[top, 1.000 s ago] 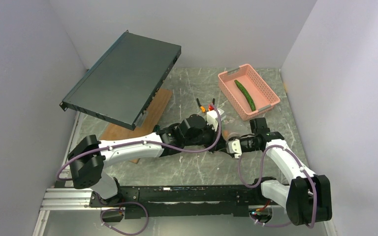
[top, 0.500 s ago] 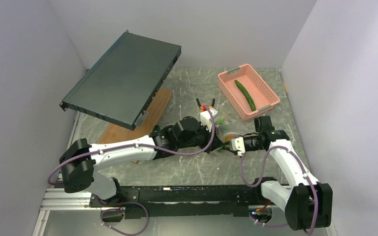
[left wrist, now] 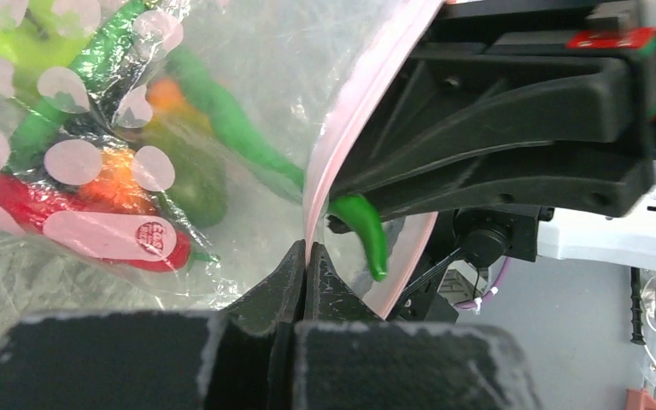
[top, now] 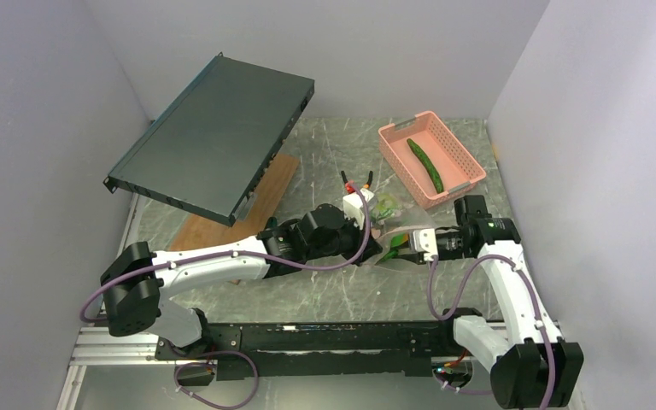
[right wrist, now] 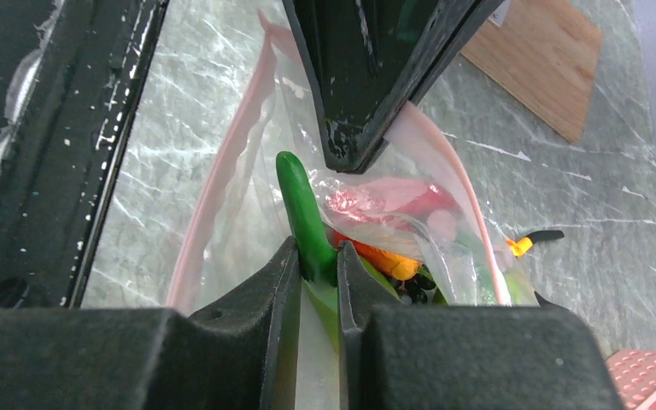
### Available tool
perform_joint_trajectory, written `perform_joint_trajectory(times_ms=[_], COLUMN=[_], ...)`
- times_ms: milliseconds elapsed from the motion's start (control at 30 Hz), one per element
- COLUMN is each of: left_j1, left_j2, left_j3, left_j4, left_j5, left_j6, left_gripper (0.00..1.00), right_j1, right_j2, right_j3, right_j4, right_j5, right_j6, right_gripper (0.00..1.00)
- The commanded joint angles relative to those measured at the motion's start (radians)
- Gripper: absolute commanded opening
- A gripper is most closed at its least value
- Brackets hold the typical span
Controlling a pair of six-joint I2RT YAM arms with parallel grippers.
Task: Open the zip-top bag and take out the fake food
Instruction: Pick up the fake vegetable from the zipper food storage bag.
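The left gripper (left wrist: 305, 266) is shut tight on the pink zip strip (left wrist: 367, 102) of the zip-top bag (left wrist: 248, 68). The bag is found between the two grippers, near the middle of the grey table (top: 325, 290). It is clear and crinkly, and its mouth is pulled open. Red, orange and green fake food (left wrist: 17, 201) is seen inside. At the bag's mouth, a long green chili pepper (right wrist: 301, 205) is pinched in the narrow jaws of the right gripper (right wrist: 316, 256).

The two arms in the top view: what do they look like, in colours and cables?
Both the left arm and the right arm have white links, black joints and a looping purple cable. The fingers are black with white scuffs.
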Motion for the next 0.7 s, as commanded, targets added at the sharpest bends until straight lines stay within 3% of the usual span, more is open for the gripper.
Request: perform_joint_trajectory(times_ms=[0, 300, 533, 667], left_j1=[-0.002, 0.0, 0.002, 0.002], left_j2=[-0.025, -0.023, -0.016, -0.019], left_j3=[0.0, -0.018, -0.026, -0.031], left_j4=[-0.009, 0.002, 0.009, 0.015], left_j5=[-0.038, -0.044, -0.044, -0.044], left_j6=[0.021, 0.014, 0.008, 0.007], left_gripper=[0.0, 0.0, 0.0, 0.0], right_j1=[-0.006, -0.006, -0.005, -0.006], right_j2=[-0.04, -0.038, -0.062, -0.067], right_j3=[0.068, 0.202, 0.331, 0.336], right_j4=[-0.138, -0.3, -0.187, -0.142], right_j5=[-0.064, -0.134, -0.169, -0.195], right_j6=[0.015, 0.044, 0.382, 0.465], right_gripper=[0.03, 0.02, 0.01, 0.01])
